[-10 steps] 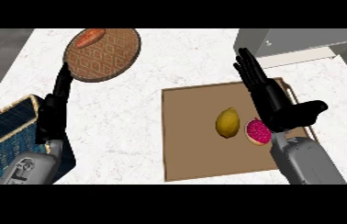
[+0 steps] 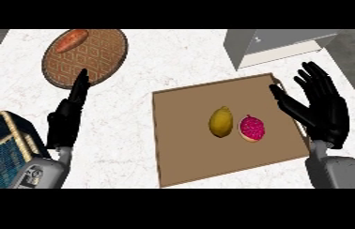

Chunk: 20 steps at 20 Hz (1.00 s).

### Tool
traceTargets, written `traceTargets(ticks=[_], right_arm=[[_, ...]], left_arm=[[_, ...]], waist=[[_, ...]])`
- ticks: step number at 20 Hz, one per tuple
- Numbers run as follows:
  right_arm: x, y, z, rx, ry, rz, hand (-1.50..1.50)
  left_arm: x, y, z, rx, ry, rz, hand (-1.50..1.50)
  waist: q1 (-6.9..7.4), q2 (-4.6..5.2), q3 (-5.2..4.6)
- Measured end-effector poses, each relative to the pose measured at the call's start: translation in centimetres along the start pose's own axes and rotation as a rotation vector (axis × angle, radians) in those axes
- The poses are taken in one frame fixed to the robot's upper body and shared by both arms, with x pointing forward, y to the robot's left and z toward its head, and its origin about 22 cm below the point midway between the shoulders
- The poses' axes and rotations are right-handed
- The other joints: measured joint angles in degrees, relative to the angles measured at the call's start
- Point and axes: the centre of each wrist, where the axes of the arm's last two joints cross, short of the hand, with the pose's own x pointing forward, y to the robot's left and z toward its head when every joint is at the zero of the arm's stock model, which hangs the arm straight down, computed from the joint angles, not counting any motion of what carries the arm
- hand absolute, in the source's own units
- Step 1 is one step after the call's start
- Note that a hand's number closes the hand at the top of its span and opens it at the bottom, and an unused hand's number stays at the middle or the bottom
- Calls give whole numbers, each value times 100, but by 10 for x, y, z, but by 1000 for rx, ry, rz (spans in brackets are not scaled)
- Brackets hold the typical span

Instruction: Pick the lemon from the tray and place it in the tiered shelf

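Your right hand sits at tray's 3 o'clock edge, fingers spread wide, holding nothing. Lemon lies mid-tray, pink fruit close by at its 3 o'clock. Left hand is raised above worktop, fingers straight, empty.

The lemon is yellow on a plain brown tray; beside it sits a pink, speckled fruit. The desk is white marble. The brown plate bears a diamond pattern and an orange vegetable, perhaps a carrot.
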Motion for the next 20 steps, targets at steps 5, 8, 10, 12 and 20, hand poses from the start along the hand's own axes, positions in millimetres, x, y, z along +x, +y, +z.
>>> traceTargets(ticks=[5, 8, 10, 12, 20], right_arm=[[-50, -50, 18, -481, 38, 232, -150], [-61, -43, 45, -652, -29, 245, -150], [-59, -34, 69, -687, -70, 224, -150], [-54, -23, 92, -664, -85, 207, -150], [-35, -23, 132, -481, 1, 328, -150]], left_arm=[[4, -9, 3, -65, -2, 34, 0], [5, -15, 4, -105, -2, 50, 0], [5, -19, 5, -127, -12, 58, 0], [7, -23, 4, -148, -20, 66, 0], [15, -37, 2, -200, -40, 75, 0]], waist=[[70, 19, -7], [213, -9, 4], [299, -23, 15], [386, -25, 22], [627, 19, -7]])
